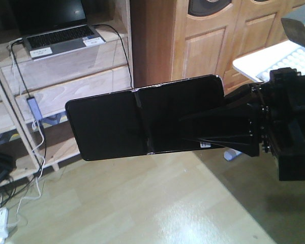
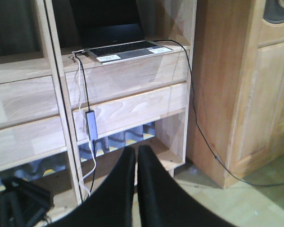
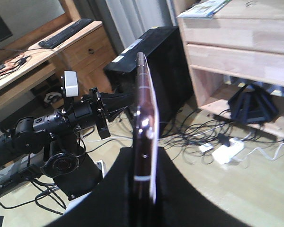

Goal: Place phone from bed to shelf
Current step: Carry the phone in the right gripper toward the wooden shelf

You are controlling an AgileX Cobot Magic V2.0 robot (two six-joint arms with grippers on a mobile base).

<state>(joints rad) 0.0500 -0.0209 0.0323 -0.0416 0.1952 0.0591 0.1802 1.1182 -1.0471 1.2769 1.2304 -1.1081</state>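
All three views are soft, indoor light, moderate brightness. Front: white glare patch on floor (image 1: 193, 213), blown highlights top right, phone (image 1: 142, 122) crushed to flat black with faint reflections. Left wrist: shelf (image 2: 132, 80) evenly lit, warm; left gripper (image 2: 135, 150) a defocused black silhouette. Right wrist: phone edge blurred up close, background sharper; light possibly from the curtain (image 3: 128, 19) side, can't confirm.
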